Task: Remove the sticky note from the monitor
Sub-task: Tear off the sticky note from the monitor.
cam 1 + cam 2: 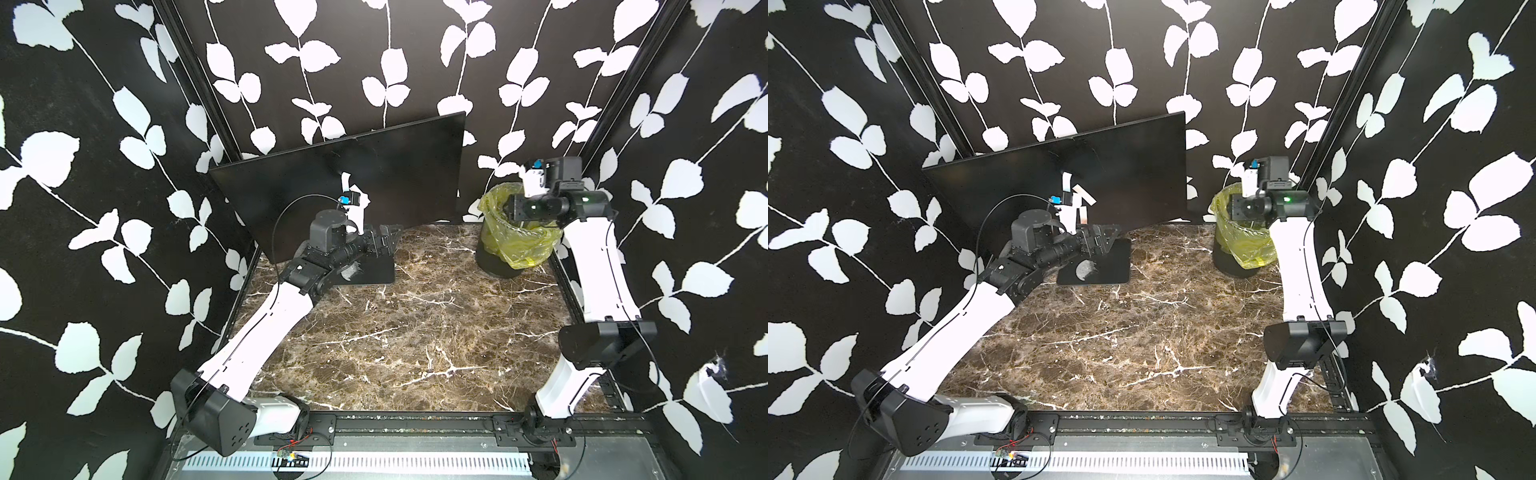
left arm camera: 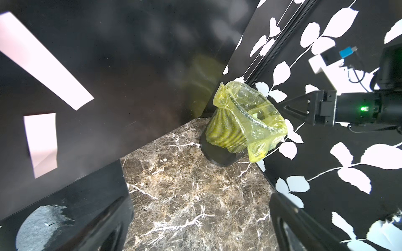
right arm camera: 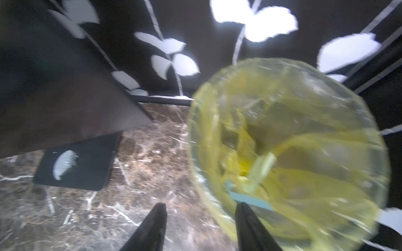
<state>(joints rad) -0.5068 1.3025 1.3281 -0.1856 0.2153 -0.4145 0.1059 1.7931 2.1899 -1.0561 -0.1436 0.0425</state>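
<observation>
Note (image 3: 250,198) in bin (image 3: 272,63), far-right corner of counter (image 1: 415,332) | right gripper (image 3: 201,215), left gripper (image 2: 200,202): jaws apart, empty | risk: note clings to right gripper, lifts out

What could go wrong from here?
The blue slip lies right at a fingertip of the right gripper; the view is blurred, so it may cling and ride out. The loose yellow liner could snag on that gripper. The left gripper sits close to the monitor; a swing might knock it.

Brown marbled table (image 1: 415,332), black monitor base (image 1: 378,266) sat on it far left, grey scuffed patch (image 1: 1087,270) on top, bin (image 1: 496,268) with yellow liner (image 1: 523,245) sat far right.
</observation>
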